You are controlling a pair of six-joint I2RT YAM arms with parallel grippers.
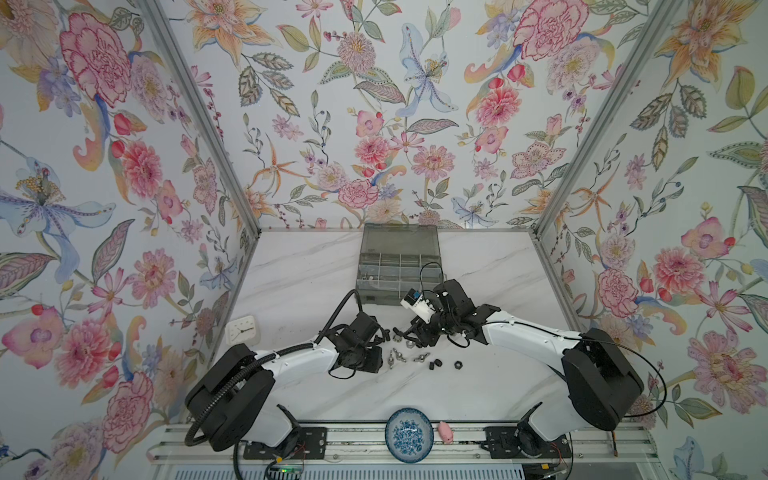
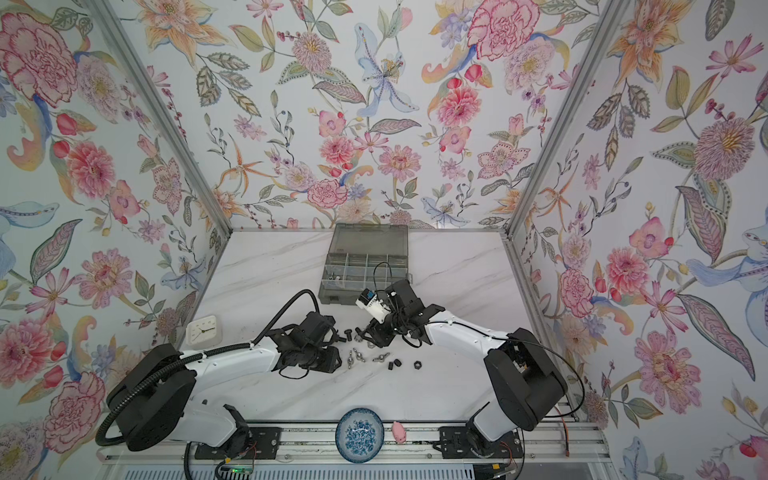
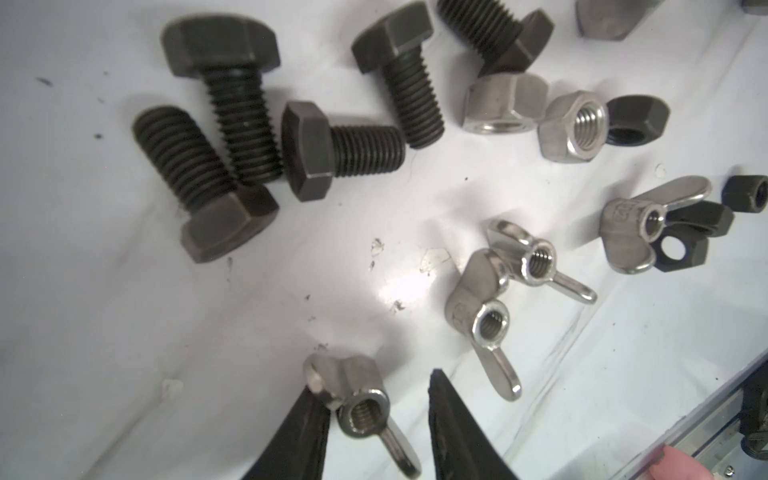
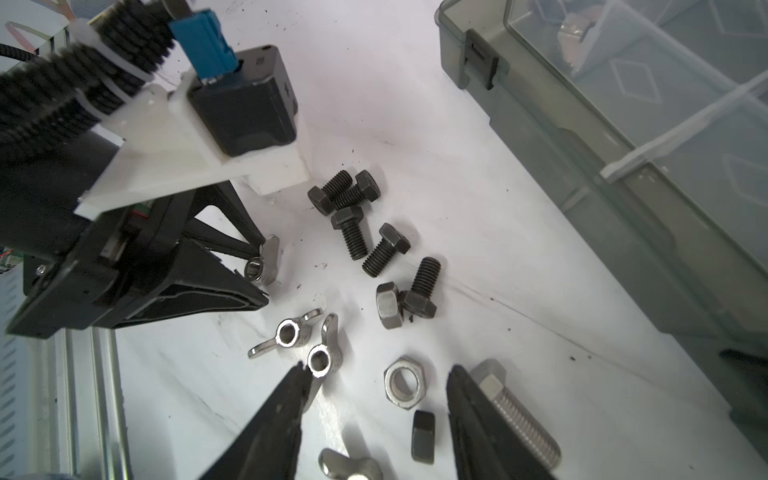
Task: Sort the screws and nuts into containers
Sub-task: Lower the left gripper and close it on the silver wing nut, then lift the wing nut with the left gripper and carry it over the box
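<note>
Left gripper (image 3: 372, 380) straddling a silver wing nut (image 3: 361, 409) in front of the open organizer box (image 1: 376, 296).

Low over the white marble tabletop (image 1: 299, 270), its jaws stand spread to either side of the wing nut. One finger (image 3: 303, 424) touches an ear and the other stands just clear. The right gripper (image 4: 378, 369), jaws also spread, brackets a silver hex nut (image 4: 403, 384) and a black hex nut (image 4: 423, 436), with a silver bolt (image 4: 515, 411) just outside one finger. The black screws (image 4: 353, 232) and three more wing nuts (image 4: 291, 336) lie loose on the tabletop on the box's latch side, near its front wall.
</note>
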